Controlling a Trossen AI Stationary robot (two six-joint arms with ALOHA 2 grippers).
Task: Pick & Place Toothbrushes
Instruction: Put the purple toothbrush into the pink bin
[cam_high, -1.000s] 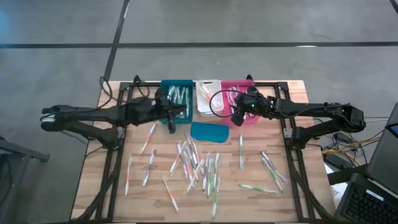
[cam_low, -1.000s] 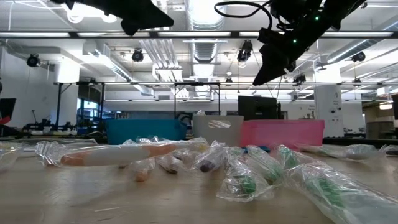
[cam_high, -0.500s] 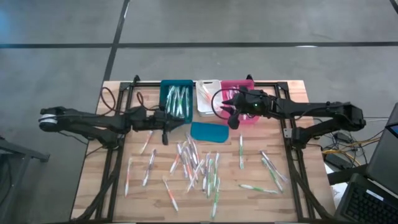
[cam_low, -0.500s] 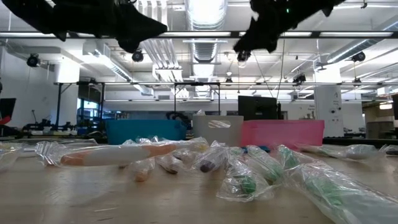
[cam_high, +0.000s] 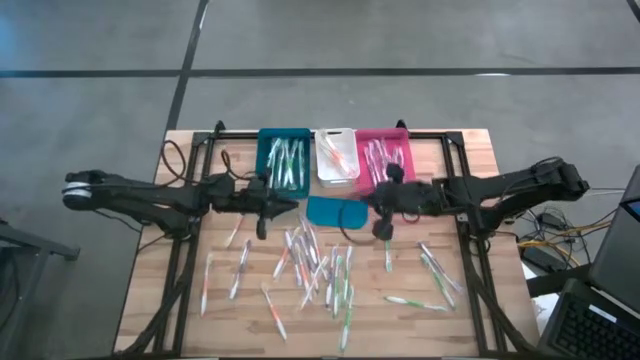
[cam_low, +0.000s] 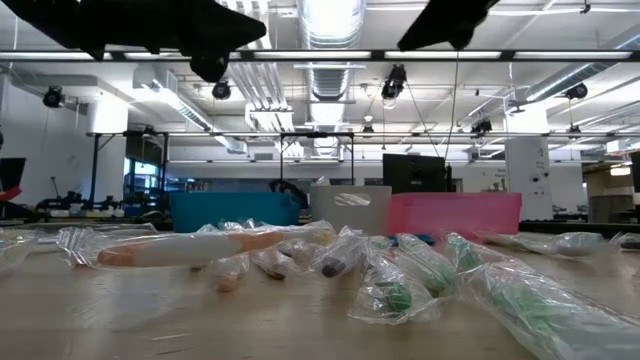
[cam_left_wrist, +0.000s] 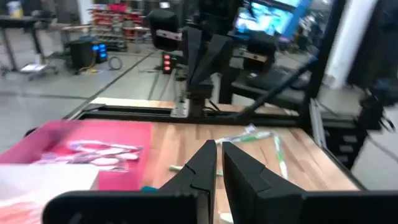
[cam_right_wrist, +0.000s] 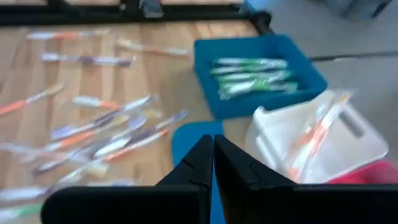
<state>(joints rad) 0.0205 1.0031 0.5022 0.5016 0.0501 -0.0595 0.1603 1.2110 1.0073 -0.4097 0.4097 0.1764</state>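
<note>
Many toothbrushes (cam_high: 318, 270), white with green, pink or orange, lie scattered on the wooden table; in the low view they show in clear wrappers (cam_low: 200, 248). More lie in the teal bin (cam_high: 284, 160), the white bin (cam_high: 337, 157) and the pink bin (cam_high: 385, 158) at the far edge. My left gripper (cam_high: 285, 206) (cam_left_wrist: 217, 155) hovers near the teal bin's near side, pointing toward the table's right, shut and holding nothing. My right gripper (cam_high: 372, 205) (cam_right_wrist: 211, 155) hovers over the right end of the flat teal piece (cam_high: 335, 211), slanting down toward the left, shut with nothing in it.
A dark frame (cam_high: 200, 150) runs around the table's far and side edges. The three bins stand side by side at the far middle. A bare strip of wood (cam_high: 160, 290) lies at the near left, another (cam_high: 480, 270) at the right.
My right gripper has left the pink bin, risen and swung toward the table's near edge to above the flat teal piece, and has shut. My left gripper has drawn back from over the teal bin toward the near edge, sinking a little and levelling out.
</note>
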